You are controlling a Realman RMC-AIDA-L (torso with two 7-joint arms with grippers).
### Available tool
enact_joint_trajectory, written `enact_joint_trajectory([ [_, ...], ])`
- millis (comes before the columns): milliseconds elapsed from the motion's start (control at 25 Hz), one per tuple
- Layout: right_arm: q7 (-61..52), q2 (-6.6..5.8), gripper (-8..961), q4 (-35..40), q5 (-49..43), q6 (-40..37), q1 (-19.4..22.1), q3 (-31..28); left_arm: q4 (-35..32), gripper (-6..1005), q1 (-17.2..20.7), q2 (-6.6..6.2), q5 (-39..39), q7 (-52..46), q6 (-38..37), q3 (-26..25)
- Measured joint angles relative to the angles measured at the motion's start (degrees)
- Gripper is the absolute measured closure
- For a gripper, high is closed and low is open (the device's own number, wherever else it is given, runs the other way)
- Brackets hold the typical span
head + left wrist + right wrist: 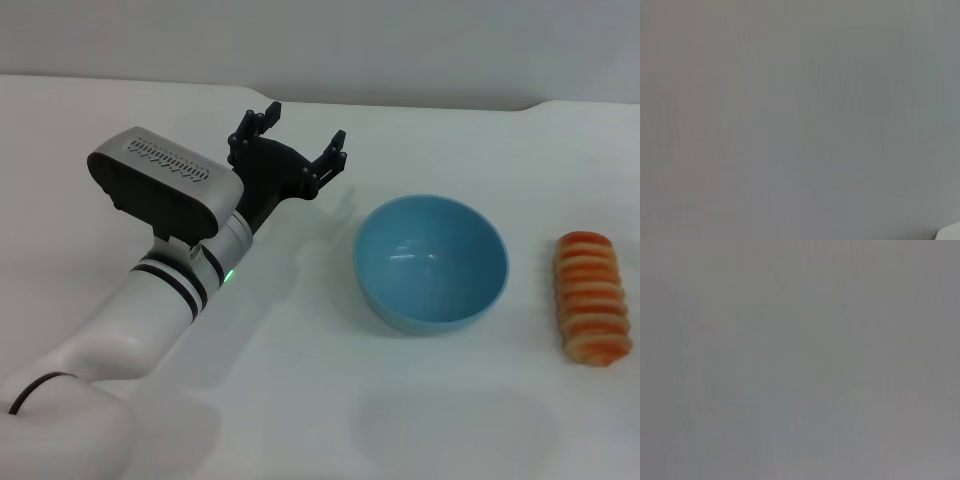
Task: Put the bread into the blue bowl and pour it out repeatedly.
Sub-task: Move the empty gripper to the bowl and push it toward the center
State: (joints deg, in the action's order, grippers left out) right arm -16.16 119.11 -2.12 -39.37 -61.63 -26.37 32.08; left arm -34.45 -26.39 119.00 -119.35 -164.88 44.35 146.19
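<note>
The blue bowl (431, 262) stands upright and empty at the middle right of the white table. The bread (592, 296), an orange-red ridged loaf with cream stripes, lies on the table to the right of the bowl, apart from it. My left gripper (294, 134) is open and empty, held above the table to the left of and behind the bowl, its black fingers (258, 122) spread wide. My right gripper is out of view. Both wrist views show only plain grey.
The white table (330, 400) reaches a far edge against a grey wall (400, 50). My left arm (150, 290) crosses the near left part of the table.
</note>
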Motion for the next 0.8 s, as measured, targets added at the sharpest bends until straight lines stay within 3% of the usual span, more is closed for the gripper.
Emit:
enact_joint_trajectory([
  [640,0.0,0.08,343,-0.3,0.0,-0.1,0.3,0.0,-2.1,155,0.4,-0.07,0.1,0.0,-0.8,-0.5],
  [800,-0.3,0.08,343,-0.2,0.0,-0.2,0.4,-0.4,-7.4,155,1.1,-0.59,1.3,0.0,-8.7,-5.4],
])
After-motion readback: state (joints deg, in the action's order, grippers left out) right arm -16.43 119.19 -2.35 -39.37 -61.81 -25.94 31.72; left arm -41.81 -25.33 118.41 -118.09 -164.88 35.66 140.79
